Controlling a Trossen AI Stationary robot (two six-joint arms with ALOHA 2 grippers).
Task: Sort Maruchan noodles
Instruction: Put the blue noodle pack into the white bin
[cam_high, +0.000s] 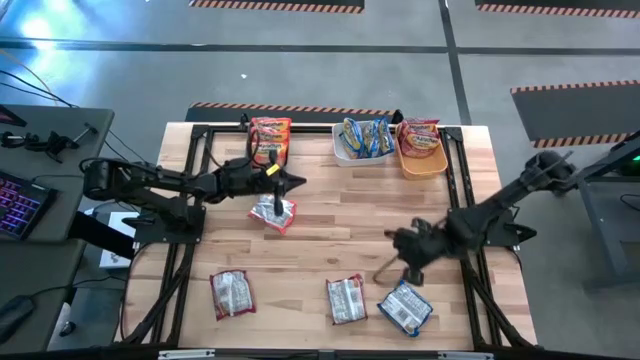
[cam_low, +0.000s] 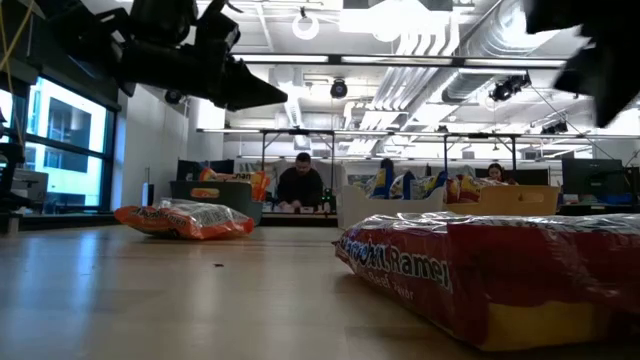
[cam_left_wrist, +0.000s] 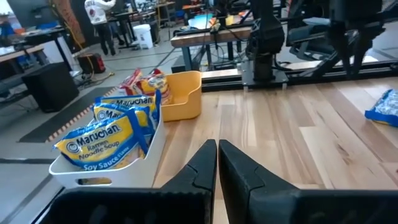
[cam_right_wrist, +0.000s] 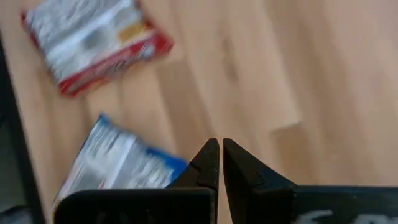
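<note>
Both grippers — left gripper (cam_high: 290, 182) over the packet (cam_high: 273, 213) at table centre, right gripper (cam_high: 392, 237) at four o'clock — are pinched together, empty; light, crinkly, slippery, so grip its edge seam.

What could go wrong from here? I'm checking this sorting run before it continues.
1. The left gripper is shut with nothing in it, above the table near the face-down packet; it may have missed its grab.
2. The right gripper, also shut and empty, hangs close over the blue packet and could shove it toward the table edge.
</note>
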